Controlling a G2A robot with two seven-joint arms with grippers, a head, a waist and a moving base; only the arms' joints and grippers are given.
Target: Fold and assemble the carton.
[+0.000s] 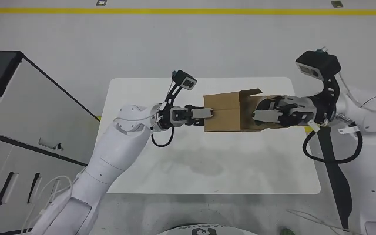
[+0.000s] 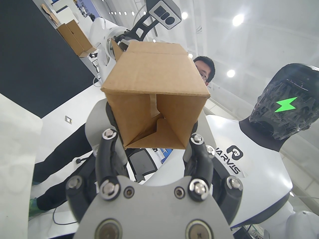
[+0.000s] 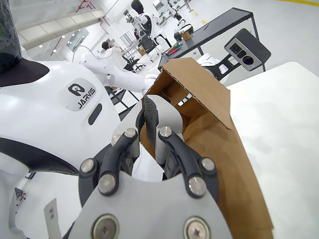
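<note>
Top view: the left gripper point(image 1: 204, 112), spread wide, clamps the folded end of the brown corrugated cardboard carton point(image 1: 226, 111) over the white table point(image 1: 235, 170). The right gripper point(image 1: 258, 113), nearly closed, pinches a wall at its flapped mouth, likely bracing it for folding. Its long axis runs arm to arm, mouth toward the right arm.

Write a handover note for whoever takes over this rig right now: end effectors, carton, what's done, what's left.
Left end effector: clamped on one end of the carton.
Right end effector: shut on a cardboard wall at the opposite end.
Carton: held between both arms over the white table.
Done: carton opened into a box shape.
Left: the end by the left end effector is open and a flap sticks out at the right end; fold and close the flaps.
</note>
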